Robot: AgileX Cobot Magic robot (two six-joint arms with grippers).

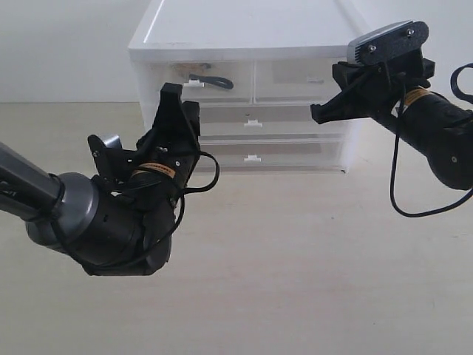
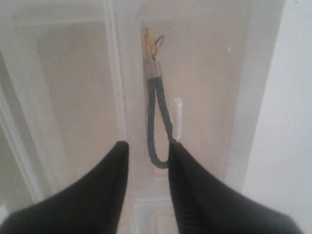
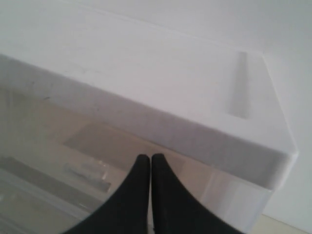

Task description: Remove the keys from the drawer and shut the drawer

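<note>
The keys (image 1: 211, 80) lie inside the top left drawer (image 1: 236, 70) and show dimly through its translucent front. In the left wrist view their black strap (image 2: 155, 122) and a gold ring (image 2: 152, 44) appear behind the drawer (image 2: 209, 87) front. My left gripper (image 1: 179, 100) is open just in front of that drawer, and one fingertip (image 2: 175, 148) is at the end of the white tab handle (image 2: 177, 117). Nothing sits between the left gripper's (image 2: 148, 146) fingers. My right gripper (image 1: 318, 115) is shut and empty, hovering by the unit's upper right; the right gripper (image 3: 150, 158) points at the right-hand drawer front.
The white drawer unit (image 1: 244, 29) stands at the back of the pale table (image 1: 295, 259). It has a matching right-hand half drawer (image 1: 295, 78) and two full-width drawers (image 1: 281, 118) (image 1: 281, 151) below. Its flat top (image 3: 146, 73) shows in the right wrist view.
</note>
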